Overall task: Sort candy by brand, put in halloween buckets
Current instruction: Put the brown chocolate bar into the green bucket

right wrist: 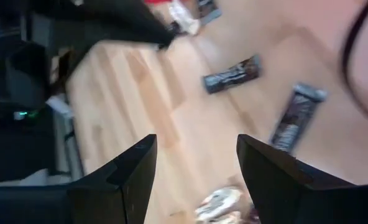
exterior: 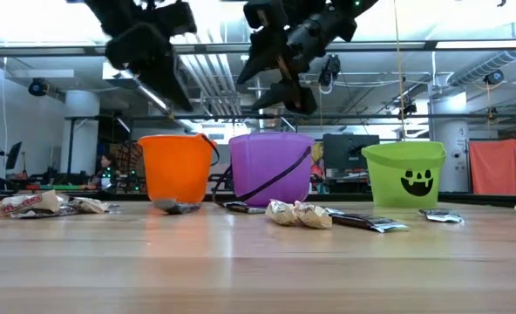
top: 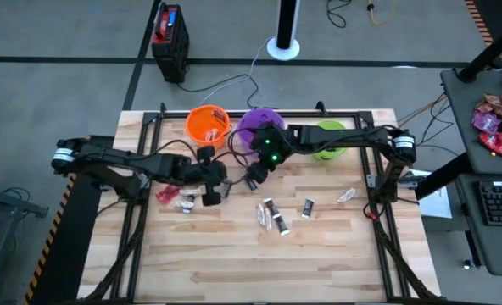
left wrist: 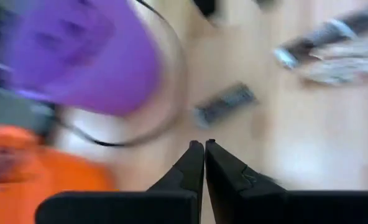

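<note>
Three buckets stand along the table's far side: orange [top: 209,124], purple [top: 259,127] and lime green [top: 329,140]. Small wrapped candy lies on the wood: a red piece [top: 166,195] and a silver one [top: 186,203] at the left, a cluster [top: 272,216] in the middle, a dark piece [top: 308,207] and a silver one [top: 346,196] at the right. My left gripper [left wrist: 204,146] is shut and empty, raised above the table near the orange bucket [exterior: 178,170]. My right gripper [right wrist: 196,146] is open and empty, raised in front of the purple bucket [exterior: 271,166].
Both arms' grippers hang close together [top: 234,176] just in front of the orange and purple buckets. Dark candy bars [right wrist: 232,74] lie on the table below the right gripper. Bare wood [top: 259,267] lies toward the near edge. A metal frame [top: 132,212] runs along the table's sides.
</note>
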Motion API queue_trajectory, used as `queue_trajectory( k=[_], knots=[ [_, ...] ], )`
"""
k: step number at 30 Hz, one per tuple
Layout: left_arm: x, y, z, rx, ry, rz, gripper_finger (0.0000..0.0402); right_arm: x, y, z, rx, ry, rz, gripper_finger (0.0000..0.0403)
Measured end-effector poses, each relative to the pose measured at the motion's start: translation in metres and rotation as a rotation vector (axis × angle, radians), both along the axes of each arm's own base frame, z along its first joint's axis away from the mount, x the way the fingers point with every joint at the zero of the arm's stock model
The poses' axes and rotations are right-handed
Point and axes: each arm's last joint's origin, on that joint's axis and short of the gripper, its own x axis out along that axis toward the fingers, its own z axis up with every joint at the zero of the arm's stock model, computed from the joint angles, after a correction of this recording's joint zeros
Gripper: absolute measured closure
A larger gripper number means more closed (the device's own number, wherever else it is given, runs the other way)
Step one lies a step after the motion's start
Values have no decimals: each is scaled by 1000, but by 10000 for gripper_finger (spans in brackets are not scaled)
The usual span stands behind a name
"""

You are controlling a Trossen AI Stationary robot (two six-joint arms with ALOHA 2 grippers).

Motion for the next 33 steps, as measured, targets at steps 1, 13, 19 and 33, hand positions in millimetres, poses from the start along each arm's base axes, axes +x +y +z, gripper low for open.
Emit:
queue_trajectory(
  k=[1,13,19,33],
  knots=[
    [-3,2,-7,-67,-29,-19,401,-1,0,0,-23,5,-1,189],
    [-28,7,-93,-431,-162,286,378,-5,-1,0,-63,26,18,189],
    [-14,8,-114,-409,-172,322,295,-5,-1,0,-78,28,36,189],
    [-7,8,-150,-380,-56,390,275,-9,0,-3,-95,70,68,189]
  ],
)
